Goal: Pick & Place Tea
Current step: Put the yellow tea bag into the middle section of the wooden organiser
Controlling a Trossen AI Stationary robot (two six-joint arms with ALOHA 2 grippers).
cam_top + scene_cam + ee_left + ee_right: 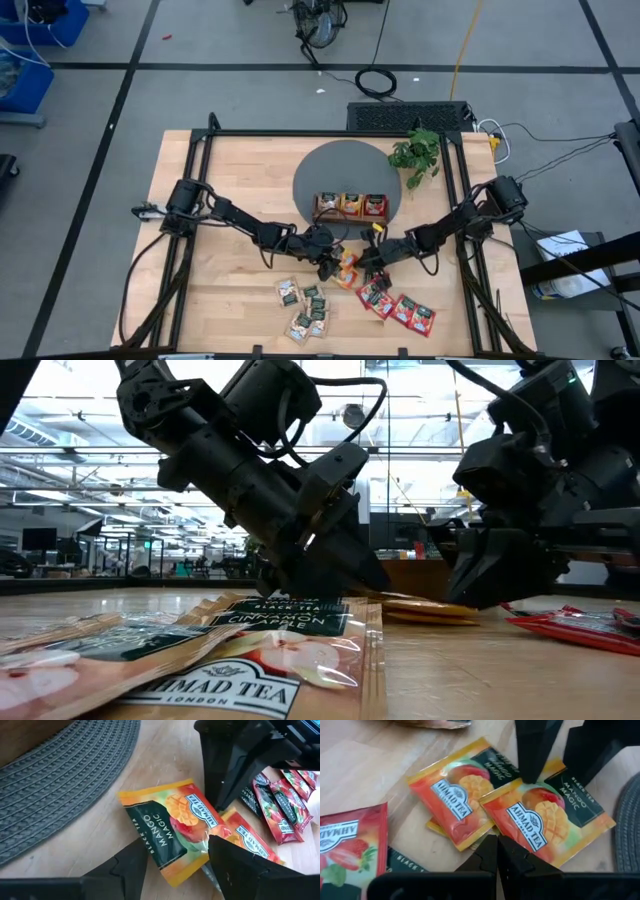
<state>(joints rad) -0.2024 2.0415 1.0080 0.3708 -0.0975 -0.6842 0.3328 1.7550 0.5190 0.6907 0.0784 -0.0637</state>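
Observation:
Two or three orange mango tea sachets (347,270) lie overlapped flat on the table, between both grippers. In the left wrist view, the top orange sachet (170,835) lies between the fingers of my open left gripper (175,865), which stand on either side of its dark-printed end. Whether they touch it, I cannot tell. My right gripper (498,851) is shut and comes in from the table's right to the sachet's opposite edge. Red sachets (398,306) lie to the right near the near edge, and pale green-white ones (305,306) to the left. My right gripper's shut fingertips (216,805) meet the top orange sachet at its edge beside the brand label (202,812), slanting down from the table's right. The sachet lies flat on the sachet under it and on the table. Whether any foil sits between the fingers is hidden.
The wooden three-compartment tray (350,206) holds sachets and stands on a round grey mat (330,170) just beyond the grippers. A green plant (416,155) is at the mat's right. Pale sachets (250,650) fill the low view's foreground. Bare wood lies to their right.

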